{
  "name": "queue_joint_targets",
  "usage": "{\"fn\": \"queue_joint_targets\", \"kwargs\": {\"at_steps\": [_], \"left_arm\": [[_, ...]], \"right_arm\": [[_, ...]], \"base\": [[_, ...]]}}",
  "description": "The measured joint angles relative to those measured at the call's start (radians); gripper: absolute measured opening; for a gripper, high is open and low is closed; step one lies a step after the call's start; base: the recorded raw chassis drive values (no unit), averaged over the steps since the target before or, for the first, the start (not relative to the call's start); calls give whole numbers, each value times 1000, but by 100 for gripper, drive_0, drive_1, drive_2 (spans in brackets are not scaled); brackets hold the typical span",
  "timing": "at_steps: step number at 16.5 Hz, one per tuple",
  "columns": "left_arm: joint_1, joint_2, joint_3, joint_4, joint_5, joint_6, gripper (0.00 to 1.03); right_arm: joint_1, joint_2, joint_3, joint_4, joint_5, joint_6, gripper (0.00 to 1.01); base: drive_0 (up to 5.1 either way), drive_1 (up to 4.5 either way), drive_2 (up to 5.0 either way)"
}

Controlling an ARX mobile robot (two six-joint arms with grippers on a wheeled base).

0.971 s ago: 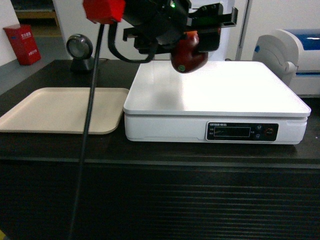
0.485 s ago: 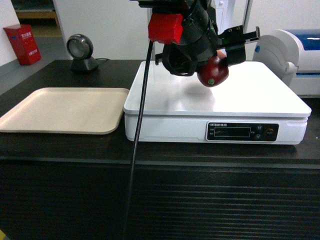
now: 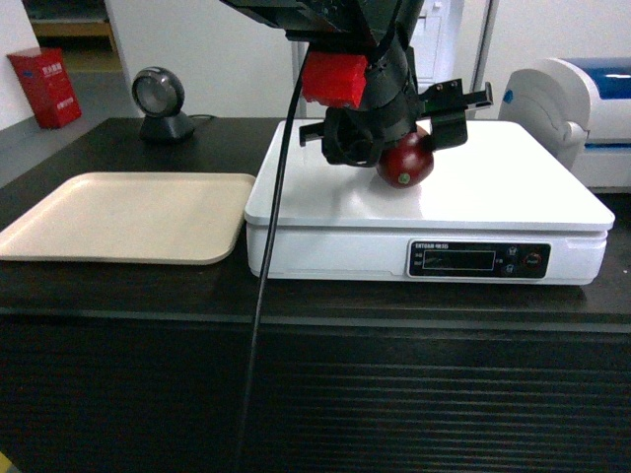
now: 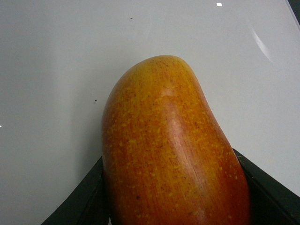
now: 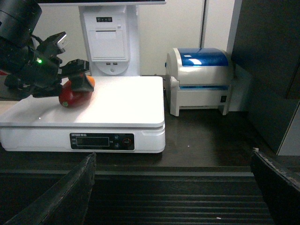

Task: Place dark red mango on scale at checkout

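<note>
We have carried the dark red mango [image 3: 404,163] rightward in our left hand [image 3: 399,138] and lowered it onto the scale [image 3: 493,187].

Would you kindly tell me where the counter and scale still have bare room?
Free: the scale's glossy white platform right of the dark red mango, and the beige tray left of it. Crowded: the platform's back middle, where the left hand grips the mango.
</note>
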Motion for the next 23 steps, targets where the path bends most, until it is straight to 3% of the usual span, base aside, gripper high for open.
{"fn": "queue_joint_targets", "kwargs": {"at_steps": [4,7,12,14,15,16,17,19,20,23], "left_arm": [[2,9,7,0,-11,4,67],[2,13,11,-2,-3,14,99],[-1,-4,-18,66,-14,80,98],[-7,-44,-55,111,-48,122,98],[-12,-78,-88,172,-72,158,98],[-19,-190,-207,359,-34,249,98],[-24,-368,-439,666,132,343,98],[-23,-507,-639,871,181,427,98],[-4,-567,-744,934,180,459,98],[100,-654,-934,988,161,449,98]], "right_arm": [[0,0,0,0,0,0,98],[0,0,0,0,0,0,98],[0,0,0,0,0,0,98],[0,0,0,0,0,0,98],[0,0,0,0,0,0,98],[0,0,0,0,0,0,98],[0,0,0,0,0,0,98],[0,0,0,0,0,0,98],[0,0,0,0,0,0,98],[0,0,0,0,0,0,98]], "base": [[0,0,0],[0,0,0],[0,0,0],[0,0,0],[0,0,0],[0,0,0],[0,0,0],[0,0,0],[0,0,0],[0,0,0]]}}
